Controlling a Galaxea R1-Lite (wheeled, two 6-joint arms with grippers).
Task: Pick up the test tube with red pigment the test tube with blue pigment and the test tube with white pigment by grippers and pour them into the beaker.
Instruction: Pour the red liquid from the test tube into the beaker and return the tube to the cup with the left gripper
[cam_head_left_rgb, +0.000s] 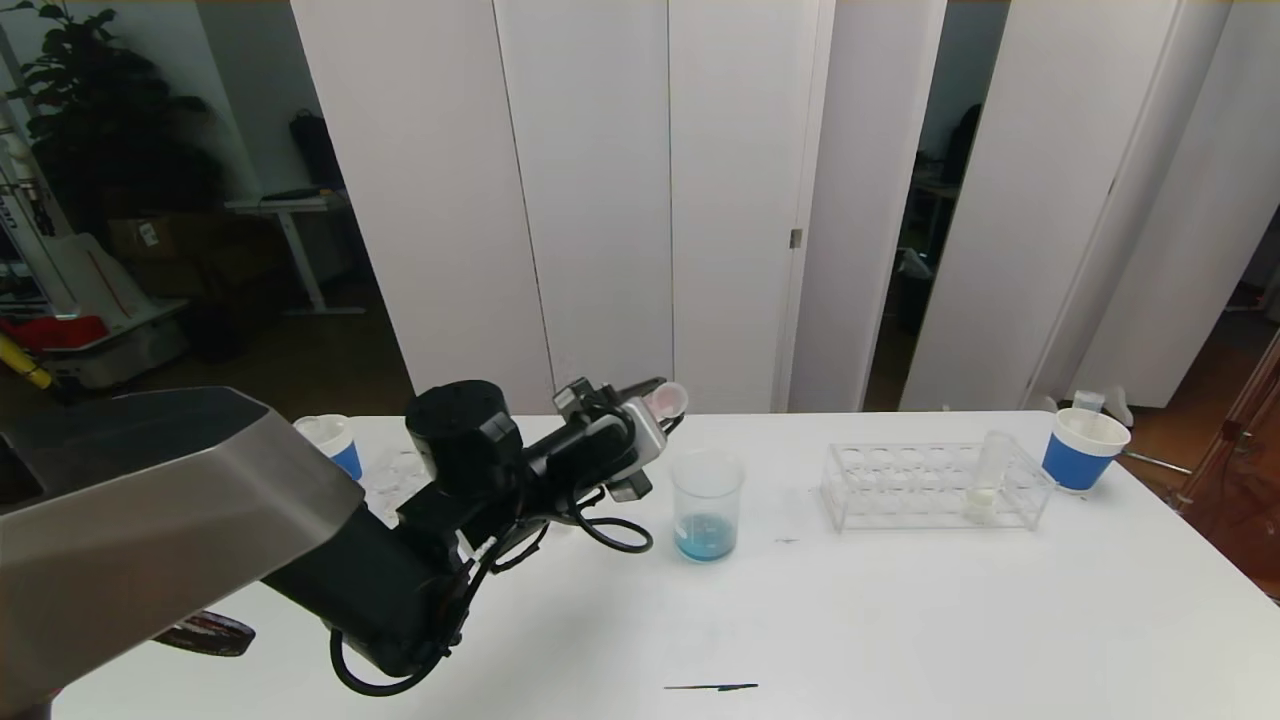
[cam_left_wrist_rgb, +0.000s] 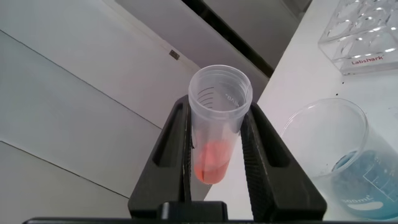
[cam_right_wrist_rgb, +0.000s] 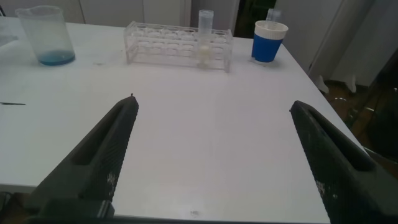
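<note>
My left gripper (cam_head_left_rgb: 655, 405) is shut on the test tube with red pigment (cam_head_left_rgb: 668, 400) and holds it tilted, up and left of the beaker (cam_head_left_rgb: 707, 505). In the left wrist view the tube (cam_left_wrist_rgb: 219, 118) sits between the gripper's (cam_left_wrist_rgb: 217, 109) black fingers, with orange-red liquid at its bottom, and the beaker (cam_left_wrist_rgb: 336, 162) is beside it. The beaker holds a little blue liquid. The test tube with white pigment (cam_head_left_rgb: 988, 480) stands in the clear rack (cam_head_left_rgb: 935, 487). The blue-pigment tube is out of view. My right gripper (cam_right_wrist_rgb: 214, 106) is open and empty over the table's near edge.
A blue paper cup (cam_head_left_rgb: 1083, 450) stands right of the rack, and another blue paper cup (cam_head_left_rgb: 330, 440) is at the table's back left. A thin dark mark (cam_head_left_rgb: 712, 687) lies near the front edge. The right wrist view shows the beaker (cam_right_wrist_rgb: 46, 35), rack (cam_right_wrist_rgb: 179, 42) and cup (cam_right_wrist_rgb: 268, 42) far off.
</note>
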